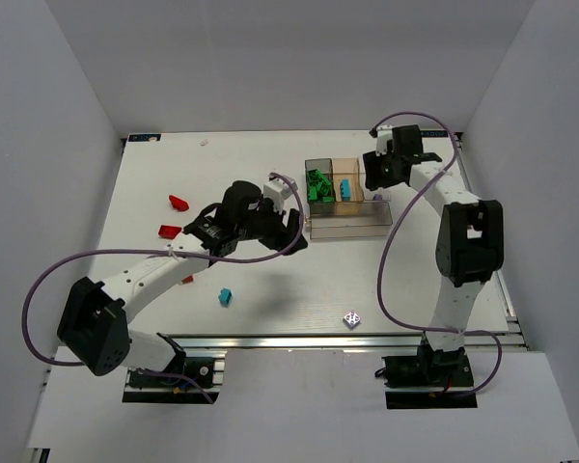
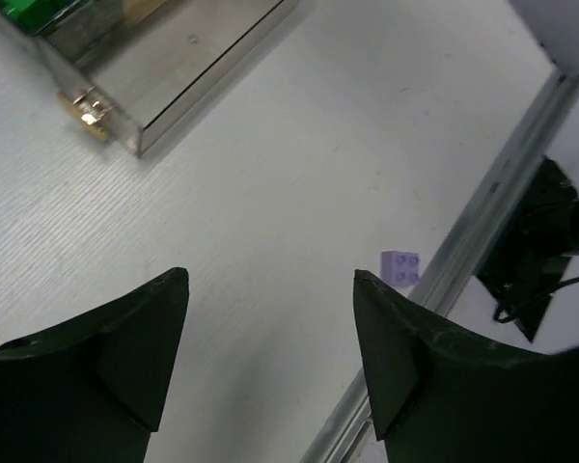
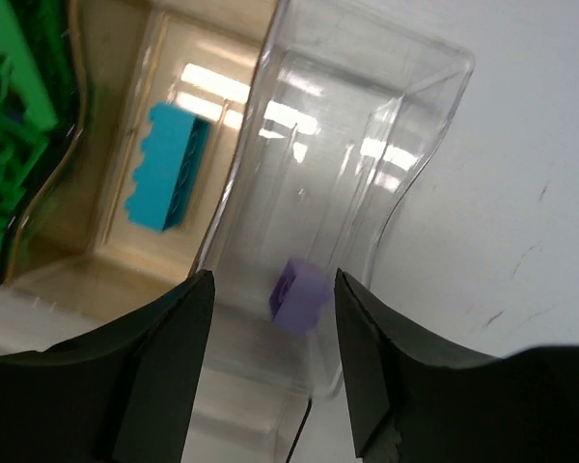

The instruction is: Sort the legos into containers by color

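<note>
The clear tray (image 1: pixel 347 226) stands right of centre. Its dark compartment holds green legos (image 1: pixel 318 185), and its tan one holds a cyan lego (image 1: pixel 346 186). My right gripper (image 1: pixel 376 179) hovers open over the clear compartment (image 3: pixel 367 145). A small blurred purple brick (image 3: pixel 299 297) lies below its jaws, touching neither. The cyan lego (image 3: pixel 169 180) and green legos (image 3: pixel 5 125) also show there. My left gripper (image 1: pixel 291 228) is open and empty (image 2: pixel 270 280) above bare table, just left of the tray (image 2: pixel 174 87). Red legos (image 1: pixel 179 203) (image 1: pixel 170 231) (image 1: pixel 186 280) and a cyan lego (image 1: pixel 226 296) lie on the left.
A pale lilac brick (image 1: pixel 351 317) lies near the table's front rail; it also shows in the left wrist view (image 2: pixel 400 267). A gold latch (image 2: pixel 87 111) sticks out at the tray's corner. White walls enclose the table on three sides.
</note>
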Controlling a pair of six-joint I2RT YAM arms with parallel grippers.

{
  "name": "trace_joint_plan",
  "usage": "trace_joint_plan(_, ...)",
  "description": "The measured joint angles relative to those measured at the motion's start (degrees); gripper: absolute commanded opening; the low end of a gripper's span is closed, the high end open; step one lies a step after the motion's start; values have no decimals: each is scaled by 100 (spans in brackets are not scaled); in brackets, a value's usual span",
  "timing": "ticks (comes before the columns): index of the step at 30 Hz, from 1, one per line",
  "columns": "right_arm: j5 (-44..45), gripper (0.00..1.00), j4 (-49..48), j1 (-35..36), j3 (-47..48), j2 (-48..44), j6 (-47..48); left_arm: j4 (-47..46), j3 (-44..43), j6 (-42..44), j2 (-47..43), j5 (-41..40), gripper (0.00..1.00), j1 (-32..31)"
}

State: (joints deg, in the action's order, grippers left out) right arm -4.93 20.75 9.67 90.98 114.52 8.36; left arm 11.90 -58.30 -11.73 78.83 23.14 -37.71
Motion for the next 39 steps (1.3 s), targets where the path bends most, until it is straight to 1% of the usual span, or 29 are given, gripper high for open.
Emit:
trace_joint_plan(1,-144,59,-13,-11,-127,-125,138,118,-2,-59,-35,-205,73,-31)
trace_joint_plan(2,-382,58,-20,-33,-374,-372,354,267,-2,-146,-81,-487,68,-42)
trace_joint_plan(3,-660,57,46,-52,-592,-632,557,417,-2,-232,-136,-739,52,-46)
trace_joint_plan(4,-1086,56,83,-74,-879,-957,890,608,0,-387,-208,-1080,44,-44)
trace_joint_plan(5,-1497,54,87,-76,-1244,-1364,1279,802,20,-538,-306,-1460,38,-35)
trace_joint_plan(6,-1917,53,190,-66,-1565,-1757,1644,973,74,-673,-431,-1779,37,-20)
trace_joint_plan(7,-2430,53,356,-31,-1908,-2218,2085,1187,170,-822,-603,-2138,37,11)
trace_joint_plan(8,-2833,56,487,28,-2151,-2575,2474,1327,254,-931,-732,-2356,39,31)
trace_joint_plan(9,-3191,61,557,103,-2398,-2883,2857,1469,400,-1082,-918,-2627,43,52)
trace_joint_plan(10,-3556,73,686,214,-2669,-3189,3272,1646,540,-1228,-1095,-2898,57,70)
trace_joint_plan(13,-4282,88,907,601,-3576,-3866,4186,2168,811,-1600,-1349,-3587,69,120)
trace_joint_plan(14,-4422,89,953,763,-3926,-4072,4433,2337,861,-1694,-1340,-3775,74,125)
trace_joint_plan(15,-4529,89,979,909,-4245,-4271,4586,2465,914,-1762,-1283,-3950,77,133)
trace_joint_plan(17,-4607,89,962,1152,-4750,-4673,4734,2684,973,-1888,-1078,-4221,79,186)
trace_joint_plan(19,-4616,88,964,1294,-4972,-5018,4763,2844,997,-1952,-791,-4365,80,238)
trace_joint_plan(22,-4618,86,896,1335,-4975,-5261,4778,2929,1021,-1989,-350,-4424,79,291)
trace_joint_plan(26,-4559,85,890,1362,-4975,-5342,4784,2988,1115,-2006,68,-4382,78,317)
trace_joint_plan(30,-4419,84,850,1366,-4999,-5386,4776,3012,1207,-2026,297,-4238,74,317)
trace_joint_plan(36,-4194,84,595,1366,-5027,-5407,4612,3014,1287,-2033,601,-3910,64,317)
trace_joint_plan(39,-4065,83,472,1366,-5027,-5407,4496,2999,1279,-2031,614,-3807,54,317)
